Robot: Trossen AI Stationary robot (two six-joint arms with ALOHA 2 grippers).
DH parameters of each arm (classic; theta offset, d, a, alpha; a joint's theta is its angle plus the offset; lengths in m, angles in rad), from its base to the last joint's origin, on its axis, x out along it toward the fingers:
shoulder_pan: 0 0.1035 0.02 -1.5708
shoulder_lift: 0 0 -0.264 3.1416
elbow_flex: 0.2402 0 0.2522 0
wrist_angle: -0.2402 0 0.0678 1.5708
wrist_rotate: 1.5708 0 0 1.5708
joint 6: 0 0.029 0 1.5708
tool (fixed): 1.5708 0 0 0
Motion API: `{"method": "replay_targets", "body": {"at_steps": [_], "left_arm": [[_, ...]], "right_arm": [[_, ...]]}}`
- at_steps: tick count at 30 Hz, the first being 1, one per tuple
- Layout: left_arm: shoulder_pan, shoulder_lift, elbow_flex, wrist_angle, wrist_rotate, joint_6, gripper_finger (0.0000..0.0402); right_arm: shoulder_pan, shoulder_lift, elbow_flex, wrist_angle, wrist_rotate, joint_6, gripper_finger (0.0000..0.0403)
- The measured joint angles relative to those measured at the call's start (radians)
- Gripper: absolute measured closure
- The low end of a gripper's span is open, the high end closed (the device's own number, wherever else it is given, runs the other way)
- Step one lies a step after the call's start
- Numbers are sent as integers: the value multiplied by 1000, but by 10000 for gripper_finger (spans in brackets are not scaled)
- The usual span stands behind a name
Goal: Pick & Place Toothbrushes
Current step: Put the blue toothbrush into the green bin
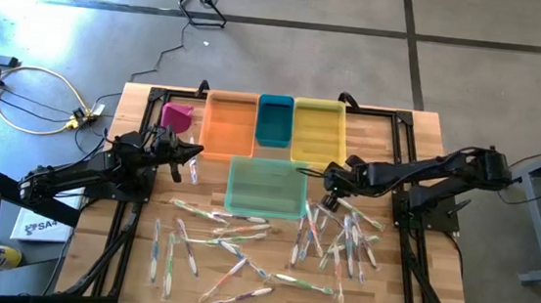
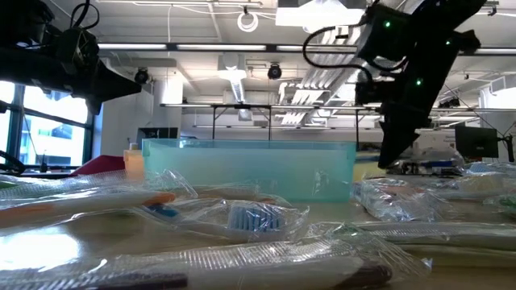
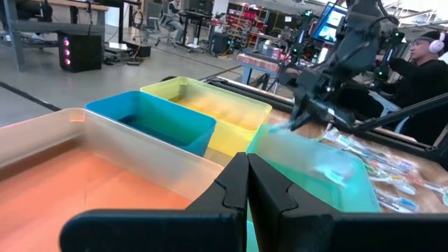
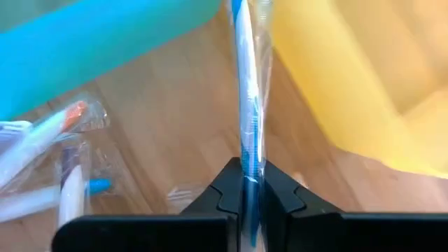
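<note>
Our right gripper pinches a wrapped toothbrush whose long axis points straight ahead, the green bin just left.

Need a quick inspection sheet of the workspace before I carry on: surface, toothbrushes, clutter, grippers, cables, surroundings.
Surface: wooden table, partly bare.
Job's things: wrapped toothbrushes scattered across the near half; orange bin, blue bin, yellow bin and teal bin appear empty.
Clutter: pink object beside the orange bin.
Grippers: left gripper shut, empty, just left of the orange bin; right gripper shut on a blue-accented toothbrush, between the teal and yellow bins.
Cables: yellow cable on the floor, left of the table.
Surroundings: seated person beyond the table.
</note>
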Motion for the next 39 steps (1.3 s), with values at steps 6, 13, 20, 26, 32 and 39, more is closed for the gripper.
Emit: {"method": "replay_targets", "body": {"at_steps": [6, 13, 20, 26, 32, 39], "left_arm": [[0, 0, 0, 0, 0, 0, 402], [0, 0, 0, 0, 0, 0, 402], [0, 0, 0, 0, 0, 0, 402], [0, 0, 0, 1, 0, 0, 402], [0, 0, -1, 1, 0, 0, 402], [0, 0, -1, 1, 0, 0, 402]], "right_arm": [[0, -114, 1, -10, 63, 1, 388], [1, -227, 2, 57, 127, -10, 388], [0, -274, 3, 285, 161, -175, 388], [0, -278, 2, 495, 158, -353, 388], [0, -278, 2, 630, 125, -391, 388], [18, -243, 2, 746, 130, -397, 388]]}}
